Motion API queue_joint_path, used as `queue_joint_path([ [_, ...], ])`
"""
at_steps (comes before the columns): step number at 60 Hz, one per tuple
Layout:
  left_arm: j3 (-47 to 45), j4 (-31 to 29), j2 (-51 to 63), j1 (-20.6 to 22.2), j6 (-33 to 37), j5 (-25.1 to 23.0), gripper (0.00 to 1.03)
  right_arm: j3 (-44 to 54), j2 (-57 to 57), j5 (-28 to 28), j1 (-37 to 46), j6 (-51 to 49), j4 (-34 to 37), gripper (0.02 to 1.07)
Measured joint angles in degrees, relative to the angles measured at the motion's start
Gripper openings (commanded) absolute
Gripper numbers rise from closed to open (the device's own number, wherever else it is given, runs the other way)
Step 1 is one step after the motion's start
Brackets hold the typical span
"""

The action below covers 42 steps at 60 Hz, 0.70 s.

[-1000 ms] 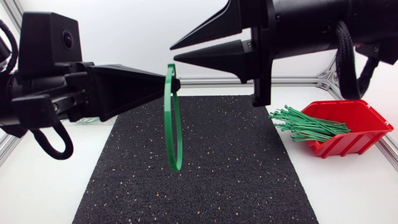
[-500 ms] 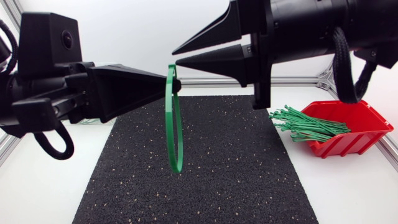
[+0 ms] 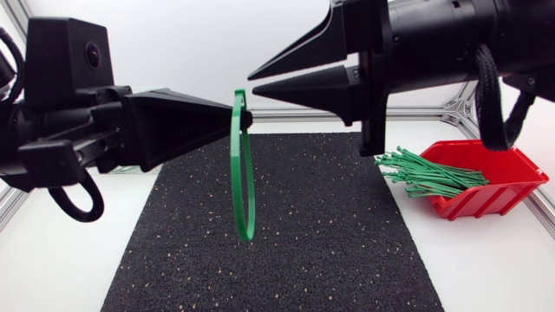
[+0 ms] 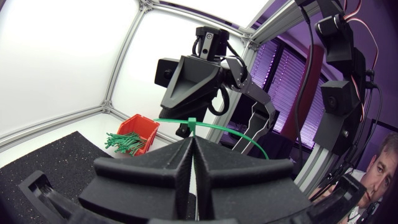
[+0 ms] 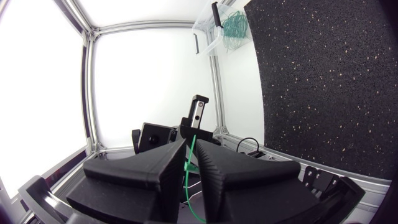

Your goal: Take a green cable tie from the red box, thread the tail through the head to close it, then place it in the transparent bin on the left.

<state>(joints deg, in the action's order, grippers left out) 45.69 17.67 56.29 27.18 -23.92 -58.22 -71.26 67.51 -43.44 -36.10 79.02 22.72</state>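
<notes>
A closed green cable tie (image 3: 244,178) hangs as an upright loop above the black mat (image 3: 303,243). My left gripper (image 3: 247,115) is shut on the loop near its head (image 4: 191,122), which sits just past the fingertips (image 4: 191,138). My right gripper (image 3: 252,83) hovers slightly above and to the right of the loop with its fingers a little apart, touching nothing. Looking out between those fingers (image 5: 189,146), I see the tie (image 5: 188,165) ahead of them. The red box (image 3: 503,169) at the right holds a bundle of green ties (image 3: 425,173). The transparent bin (image 5: 221,28) contains green ties.
The black mat covers the middle of the white table. Aluminium frame rails (image 3: 295,113) run along the far edge and the sides. The red box stands just off the mat's right edge.
My right gripper has drawn back a little to the right and downward, away from the loop. My left gripper and the tie have stayed put.
</notes>
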Motion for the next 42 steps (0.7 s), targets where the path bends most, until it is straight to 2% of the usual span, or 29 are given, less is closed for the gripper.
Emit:
queue_joint_path([
  [21,0.00,-0.02,0.00,0.07,0.02,-0.02,0.04,-0.57,1.64,0.35,-2.89,-0.22,0.02,0.22],
  [28,0.00,-0.02,0.00,0.28,0.02,-0.02,0.04,-0.76,1.84,1.29,-2.97,-0.50,-0.07,0.08],
  [42,0.00,-0.07,0.00,0.63,0.02,-0.02,0.04,-0.79,1.84,1.66,-2.32,-1.33,-0.04,0.08],
])
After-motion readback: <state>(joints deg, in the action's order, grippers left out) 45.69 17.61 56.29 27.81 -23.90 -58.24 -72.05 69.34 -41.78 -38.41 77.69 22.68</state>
